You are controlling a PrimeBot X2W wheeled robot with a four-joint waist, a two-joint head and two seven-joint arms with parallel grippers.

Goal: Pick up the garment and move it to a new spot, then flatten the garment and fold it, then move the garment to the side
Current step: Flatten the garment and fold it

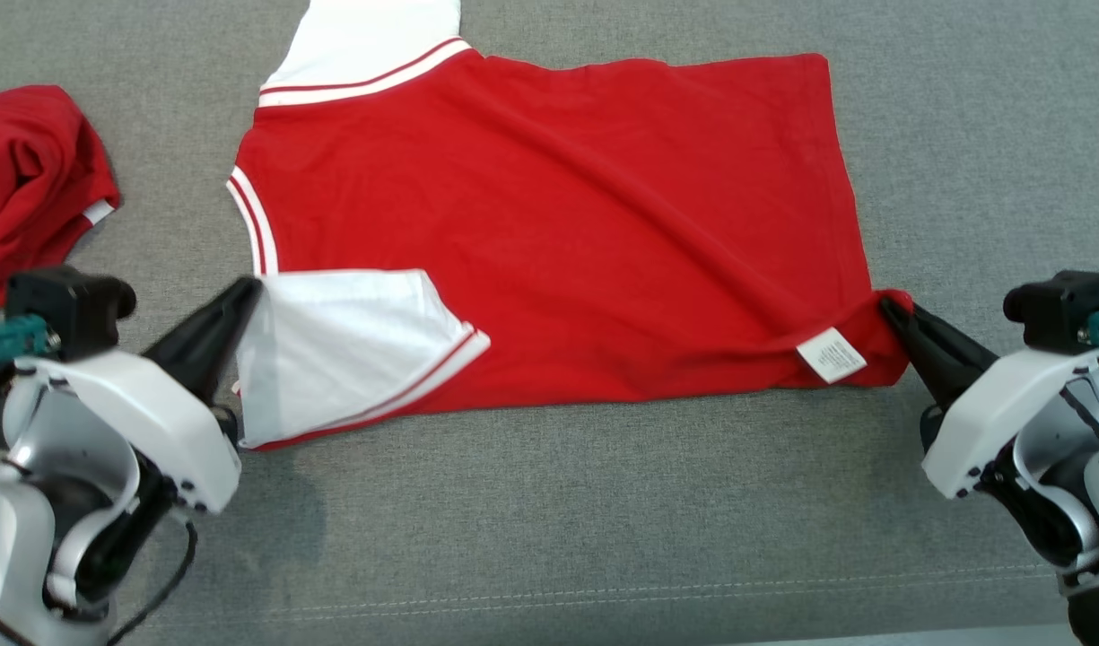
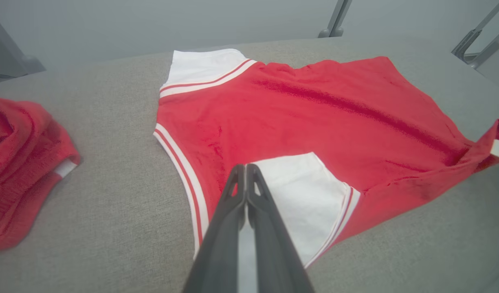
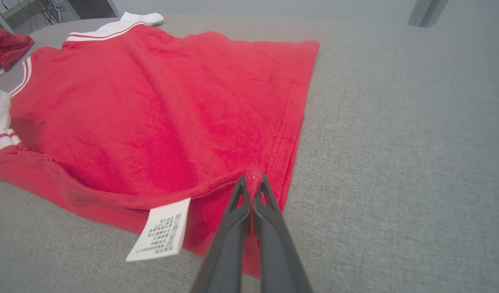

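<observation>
Lying flat, garment point(image 1: 549, 224) runs left-right, neckline point(image 1: 248, 220) apparently pointing left.

Near strip: bare grey upholstery point(image 1: 603, 520) is running the full width between the red-and-white shirt point(image 1: 558, 224) and the near edge.
Right side: upholstery is lying bare beyond the shirt's hem.
Left side: a crumpled red garment point(image 1: 29, 179) is sitting apart from the shirt, with a bare lane running between them.
Middle: the shirt is covering it, lying low.
Near corners: the left gripper point(image 1: 248, 289) is clamping the white sleeve and the right gripper point(image 1: 888, 305) the hem corner, each arm blocking its corner.
Far edge: metal frame legs point(image 2: 335, 22) are standing beyond the surface.
</observation>
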